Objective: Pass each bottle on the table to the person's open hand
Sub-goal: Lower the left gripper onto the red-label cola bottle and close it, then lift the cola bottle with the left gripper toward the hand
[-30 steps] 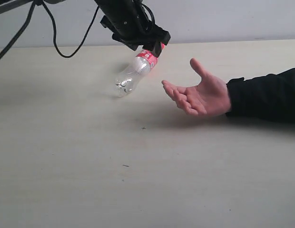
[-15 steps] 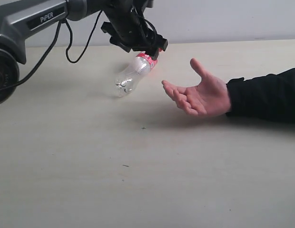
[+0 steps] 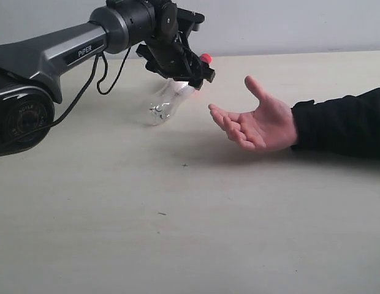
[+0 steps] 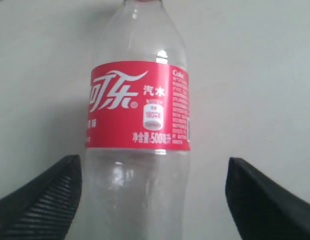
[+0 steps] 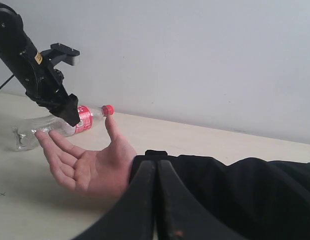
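The clear cola-shaped bottle (image 3: 162,105) lies on its side on the table (image 3: 178,233), red cap (image 3: 206,58) pointing away. My left gripper (image 3: 189,75) hangs over its labelled part, open, one finger on each side of the bottle (image 4: 137,165); the left finger (image 4: 50,200) is close to the bottle, the other well apart. The person's open hand (image 3: 254,122) rests palm up just right of the bottle, on a black sleeve (image 3: 340,122). My right gripper (image 5: 156,167) is shut and empty, near the sleeve (image 5: 235,185). No other bottles are in view.
The left arm (image 3: 61,55) and its cable (image 3: 104,79) stretch in from the left over the table. A grey wall (image 3: 288,24) runs behind the table's far edge.
The left arm has swung in and lowered over the bottle, its gripper now covering the red label. The bottle and the hand have stayed where they were.
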